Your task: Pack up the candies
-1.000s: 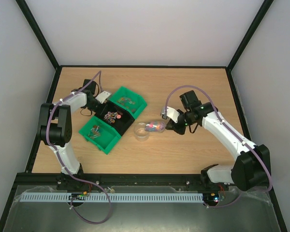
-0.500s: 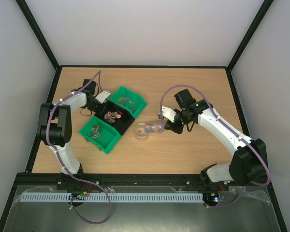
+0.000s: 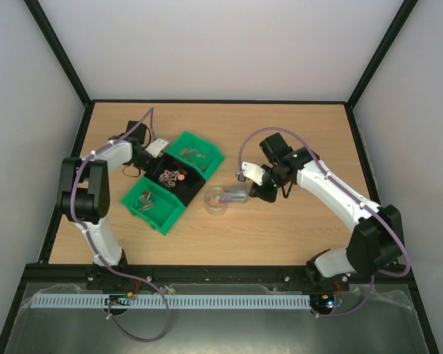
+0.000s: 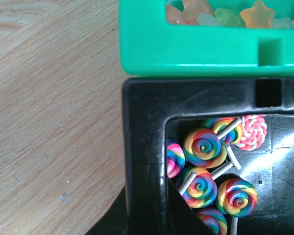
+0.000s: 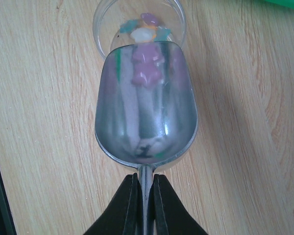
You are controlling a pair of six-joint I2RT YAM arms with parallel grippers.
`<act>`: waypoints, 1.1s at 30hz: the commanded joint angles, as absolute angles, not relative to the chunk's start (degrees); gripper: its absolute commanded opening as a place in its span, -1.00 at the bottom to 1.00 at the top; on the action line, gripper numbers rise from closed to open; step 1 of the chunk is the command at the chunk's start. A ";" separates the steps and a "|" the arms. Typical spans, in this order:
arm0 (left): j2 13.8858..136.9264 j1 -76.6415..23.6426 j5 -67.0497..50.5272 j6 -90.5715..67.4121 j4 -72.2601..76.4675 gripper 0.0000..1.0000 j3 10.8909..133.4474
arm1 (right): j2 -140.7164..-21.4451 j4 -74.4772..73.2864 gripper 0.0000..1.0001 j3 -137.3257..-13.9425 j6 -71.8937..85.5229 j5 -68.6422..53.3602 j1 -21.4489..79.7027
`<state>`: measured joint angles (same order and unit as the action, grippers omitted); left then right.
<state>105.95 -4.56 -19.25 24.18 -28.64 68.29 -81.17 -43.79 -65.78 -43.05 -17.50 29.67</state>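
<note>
Right gripper (image 5: 146, 183), pinching the scoop (image 5: 146, 122) by its handle, pours candies (image 5: 147, 73) into the jar (image 5: 105, 22), a steeper tilt seemingly needed; left gripper (image 3: 156, 151) jaws indiscernible.

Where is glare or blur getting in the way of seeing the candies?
Left wrist: candies sharp, black bin glossy. Right wrist: the scoop bowl is a streaky mirror, so the pink shape in it may be a candy or a reflection; the jar is soft. Top view: even light, candies too small to make out.
</note>
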 commanded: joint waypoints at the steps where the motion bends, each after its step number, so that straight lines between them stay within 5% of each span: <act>1: 106.94 -4.13 -20.04 23.03 -28.30 -0.95 68.02 | -81.55 -48.75 -0.97 -67.37 -43.99 -16.40 30.78; 17: 107.12 -4.12 -19.86 22.94 -28.39 -0.95 67.98 | -83.67 -46.92 -0.97 -72.54 -35.65 -18.81 30.94; 28: 106.29 -4.13 -20.30 22.79 -28.21 -0.95 67.65 | -77.81 -26.68 -0.97 -71.07 -21.04 -10.37 30.94; 33: 105.39 -4.13 -20.56 22.51 -28.37 -0.95 67.68 | -86.07 -31.76 -0.97 -80.00 -18.27 -8.88 30.94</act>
